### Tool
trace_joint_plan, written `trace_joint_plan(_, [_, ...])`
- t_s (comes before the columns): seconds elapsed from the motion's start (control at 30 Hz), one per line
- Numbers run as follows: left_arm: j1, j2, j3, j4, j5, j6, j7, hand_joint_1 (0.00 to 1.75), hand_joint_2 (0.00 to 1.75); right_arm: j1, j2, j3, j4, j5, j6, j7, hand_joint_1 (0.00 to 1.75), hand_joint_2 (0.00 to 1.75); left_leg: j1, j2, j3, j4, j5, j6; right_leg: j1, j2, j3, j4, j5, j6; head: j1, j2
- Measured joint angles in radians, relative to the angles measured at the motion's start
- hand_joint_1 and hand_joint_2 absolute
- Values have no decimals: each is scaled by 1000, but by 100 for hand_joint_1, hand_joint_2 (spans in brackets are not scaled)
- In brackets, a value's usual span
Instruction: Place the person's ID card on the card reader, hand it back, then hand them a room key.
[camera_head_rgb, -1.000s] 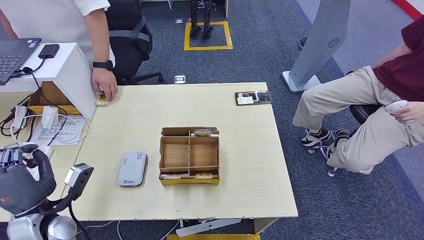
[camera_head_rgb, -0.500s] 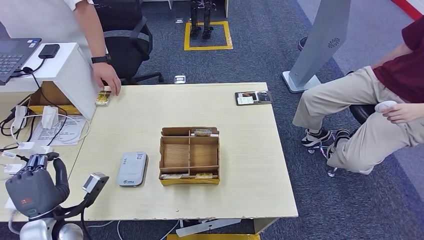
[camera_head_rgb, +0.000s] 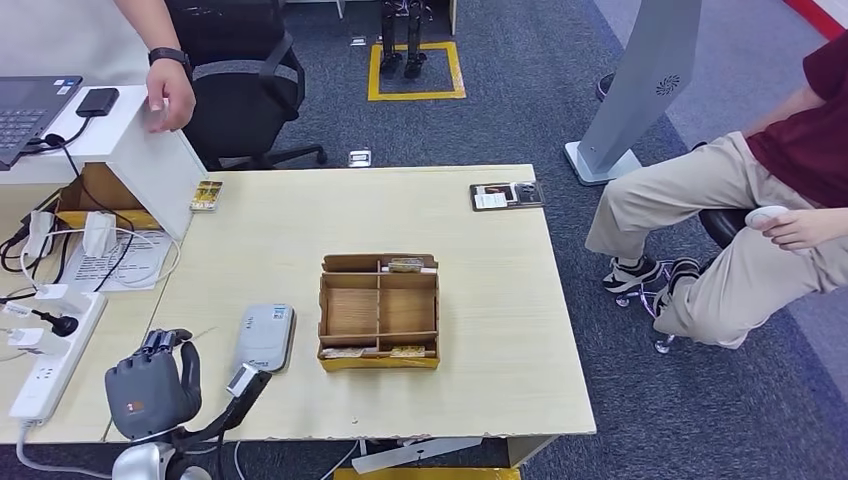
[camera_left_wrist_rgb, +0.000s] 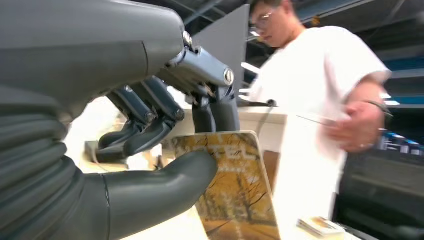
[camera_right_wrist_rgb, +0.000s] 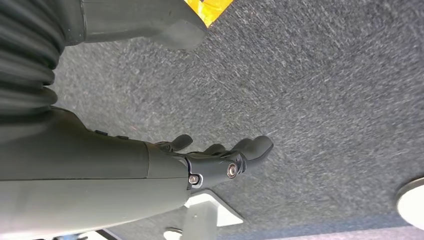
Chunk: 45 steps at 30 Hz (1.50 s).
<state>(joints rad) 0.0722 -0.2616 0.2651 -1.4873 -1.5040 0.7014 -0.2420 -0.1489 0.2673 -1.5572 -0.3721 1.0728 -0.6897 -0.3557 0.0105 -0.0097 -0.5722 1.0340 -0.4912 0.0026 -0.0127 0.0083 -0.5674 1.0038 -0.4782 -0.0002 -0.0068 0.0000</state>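
My left hand (camera_head_rgb: 150, 392) hovers over the table's front left edge, just left of the grey-white card reader (camera_head_rgb: 265, 338). In the left wrist view this hand (camera_left_wrist_rgb: 150, 125) pinches a card with a yellow autumn-tree picture (camera_left_wrist_rgb: 235, 190) between thumb and fingers. A similar yellow card (camera_head_rgb: 206, 195) lies on the table's far left corner. A person in a white shirt (camera_left_wrist_rgb: 320, 100) stands beyond it, one hand (camera_head_rgb: 170, 95) lifted above the white box. My right hand (camera_right_wrist_rgb: 220, 160) hangs over grey carpet, fingers loosely apart, holding nothing.
A cardboard divider box (camera_head_rgb: 379, 310) with a few cards stands mid-table, right of the reader. A black card holder (camera_head_rgb: 507, 195) lies at the far right corner. A white box (camera_head_rgb: 140, 140), cables and a power strip (camera_head_rgb: 50, 350) crowd the left. Another person (camera_head_rgb: 760, 220) sits at the right.
My left hand has moved right along the table's front edge toward the card reader. The person's hand has let go of the yellow card on the far left corner and risen away.
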Motion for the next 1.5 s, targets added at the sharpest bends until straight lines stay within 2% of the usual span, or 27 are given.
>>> trace_joint_plan(0.2, [12, 55, -116, 94, -17, 0, 99, 175, 175, 1, -6, 0, 7, 4, 0, -2, 0, 175, 0, 0, 0, 0, 0, 0, 0, 0, 0, 0, 0, 0, 0, 0])
trace_joint_plan(0.33, [13, 80, -161, 130, -19, 0, 118, 175, 175, 2, -9, 0, 10, 5, 0, -3, 0, 175, 0, 0, 0, 0, 0, 0, 0, 0, 0, 0, 0, 0, 0, 0])
trace_joint_plan(0.83, [11, 141, -252, 210, -20, 1, 199, 175, 175, 2, -18, 0, 21, 19, 0, -6, 0, 175, 0, 0, 0, 0, 0, 0, 0, 0, 1, 0, 0, 0, 0, 0])
trace_joint_plan(1.17, [13, 160, -287, 248, 8, 2, 193, 175, 175, 4, -25, 0, 28, 7, 0, -19, 0, 175, 0, 0, 1, 0, 0, 0, 0, 0, 1, 0, 0, 0, 0, 0])
trace_joint_plan(1.5, [9, 184, -326, 289, 3, 4, 225, 175, 175, 4, -25, 0, 32, 5, 0, -19, 0, 175, 0, 0, 2, 0, 0, 0, 0, 0, 2, 0, 0, 0, 0, 0])
